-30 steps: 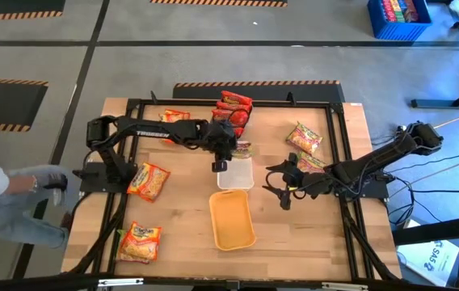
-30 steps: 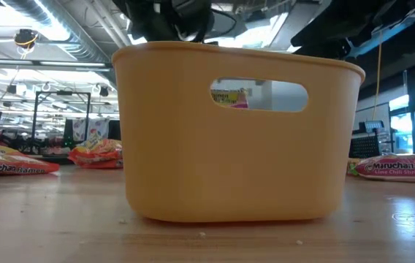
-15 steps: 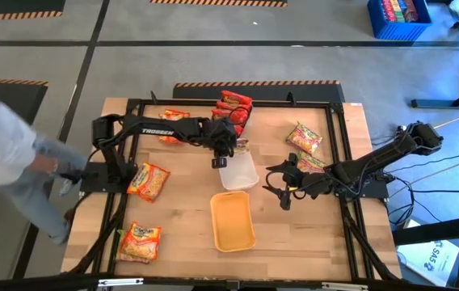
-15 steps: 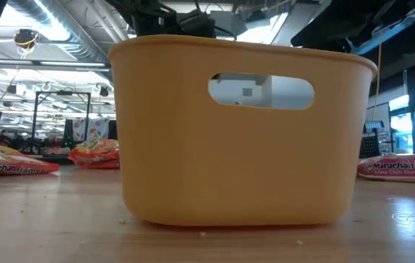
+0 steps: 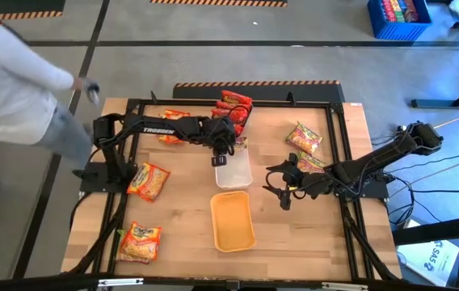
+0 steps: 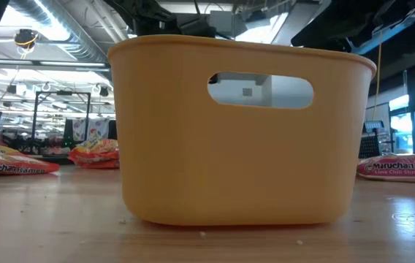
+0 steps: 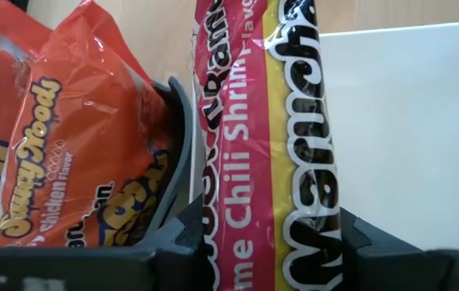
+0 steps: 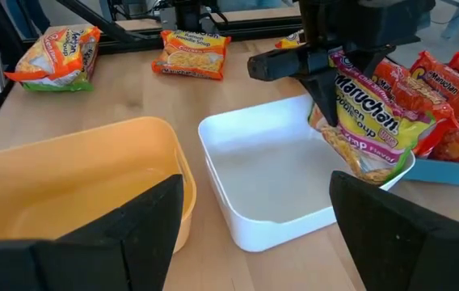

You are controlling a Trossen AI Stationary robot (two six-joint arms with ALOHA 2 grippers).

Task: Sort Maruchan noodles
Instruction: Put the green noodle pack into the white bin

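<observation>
Orange-yellow tray (image 6: 240, 131) fills the low view, hiding the white tray (image 5: 234, 172) behind it

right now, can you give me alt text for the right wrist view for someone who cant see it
The left gripper holds a lime chili shrimp Maruchan packet upright over the far edge of an empty white tray. An empty orange-yellow tray sits beside it on the wooden table, red packets lie behind, and the right gripper's open fingers frame the foreground.
</observation>
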